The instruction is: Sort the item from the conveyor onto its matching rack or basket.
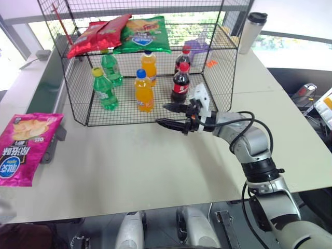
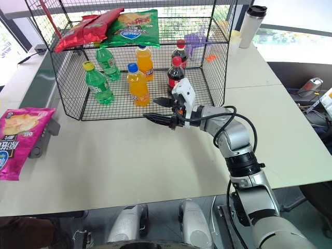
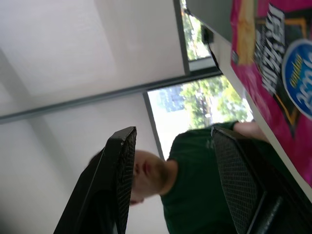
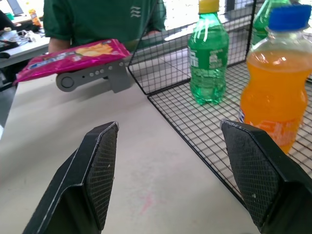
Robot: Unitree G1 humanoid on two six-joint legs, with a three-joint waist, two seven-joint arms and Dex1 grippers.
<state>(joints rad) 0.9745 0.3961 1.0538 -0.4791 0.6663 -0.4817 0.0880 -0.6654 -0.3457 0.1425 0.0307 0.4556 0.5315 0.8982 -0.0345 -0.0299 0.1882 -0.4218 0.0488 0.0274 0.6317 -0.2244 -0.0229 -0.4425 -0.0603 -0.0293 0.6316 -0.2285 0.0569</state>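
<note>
Entry: pink chip bag point(image 1: 23, 148), lying flat on conveyor end point(image 1: 52, 142), ungripped.
My right gripper point(image 1: 174, 116) and left gripper point(image 3: 170, 180) both spread, empty; I'd pinch the bag's edge seam, then lift to cage's upper tier point(image 1: 207, 44).

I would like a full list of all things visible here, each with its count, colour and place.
chip bag: 1, magenta-pink, on the conveyor's end, at the table's left edge
conveyor: 1, dark green, left of the cage
wire cage: 1, black, back of the table
red chip bags: 2, upper tier
green chip bag: 1, upper tier
green bottles: 2, lower floor
orange bottles: 2, lower floor
cola bottles: 2, dark, lower floor
tumbler: 1, grey, right of cage
table: 1, off-white
person: 1, green shirt, beyond the conveyor
right gripper: black, open, before the cage
left gripper: black, open
</note>
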